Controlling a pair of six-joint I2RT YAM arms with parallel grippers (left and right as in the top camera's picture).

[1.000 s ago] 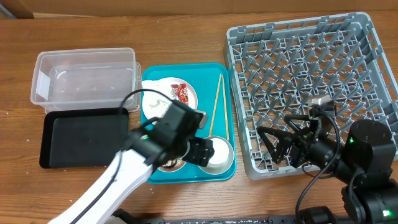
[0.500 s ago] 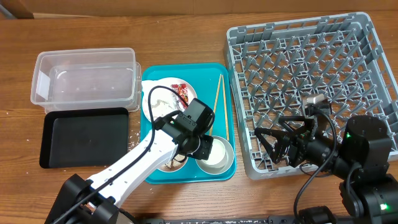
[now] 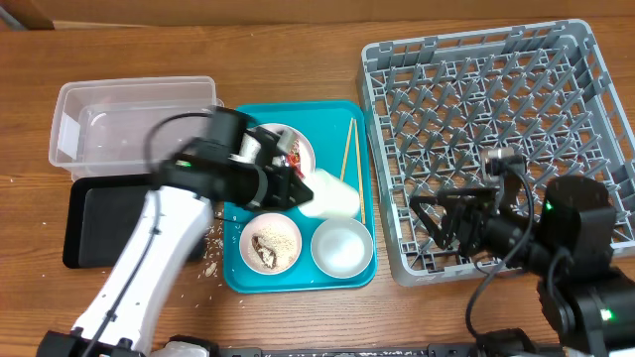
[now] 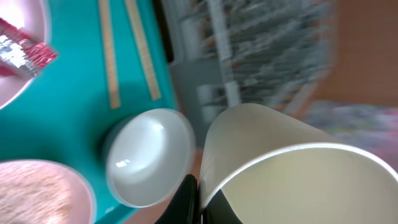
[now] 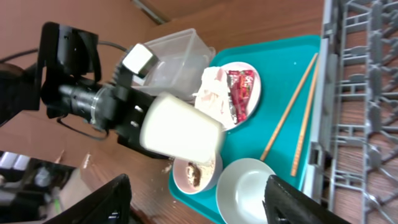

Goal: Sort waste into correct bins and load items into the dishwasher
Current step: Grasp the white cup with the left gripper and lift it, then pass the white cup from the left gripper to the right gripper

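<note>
Holding the small white cup [image 3: 333, 195] by its rim in my left hand [image 3: 298, 188], I have it above the teal tray [image 3: 327, 124], clear of the chopsticks [image 3: 344, 164]. My right hand [image 3: 425, 230] gapes wide beside the tray, over the dish rack [image 3: 476, 89], probably to receive it.

Robot test bench: wooden table [image 3: 298, 59], dish rack [image 3: 377, 159].

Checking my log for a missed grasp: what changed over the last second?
The left hand took hold of the white cup and lifted it away from the bowl, toward the middle of the teal tray. The right hand stayed open by the rack; the chopsticks did not move.
</note>
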